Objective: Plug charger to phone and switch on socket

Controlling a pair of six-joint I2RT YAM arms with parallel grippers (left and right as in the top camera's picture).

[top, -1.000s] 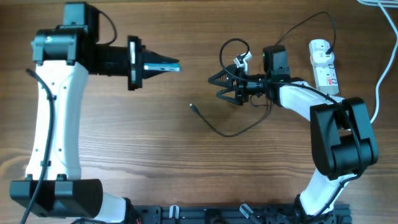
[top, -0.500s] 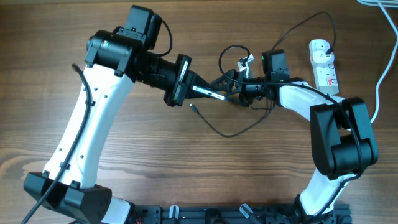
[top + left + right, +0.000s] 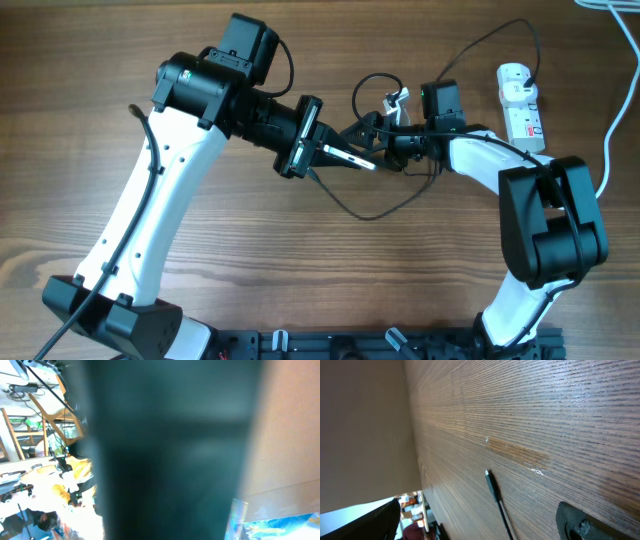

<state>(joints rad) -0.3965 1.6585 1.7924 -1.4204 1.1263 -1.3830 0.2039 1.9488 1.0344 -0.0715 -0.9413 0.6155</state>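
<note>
My left gripper [image 3: 338,154] is shut on the phone [image 3: 360,161], held edge-on above the table's middle. The phone's dark teal face [image 3: 170,450] fills the left wrist view. My right gripper [image 3: 362,138] is open and empty, right beside the phone's far end; whether it touches cannot be told. The charger, a thin black cable [image 3: 372,213], lies on the wood and runs up to the socket. Its free tip [image 3: 488,476] shows in the right wrist view, between my open right fingers [image 3: 480,527]. The socket [image 3: 522,108] is a white power strip at the back right.
A thick white cord [image 3: 612,95] runs along the far right edge. The right arm's own cable coils in a loop [image 3: 376,82] over the right gripper. The arm bases stand at the front edge.
My left arm has swung from the far left to the middle, carrying the phone up to the right gripper. The right gripper has stayed almost still.
</note>
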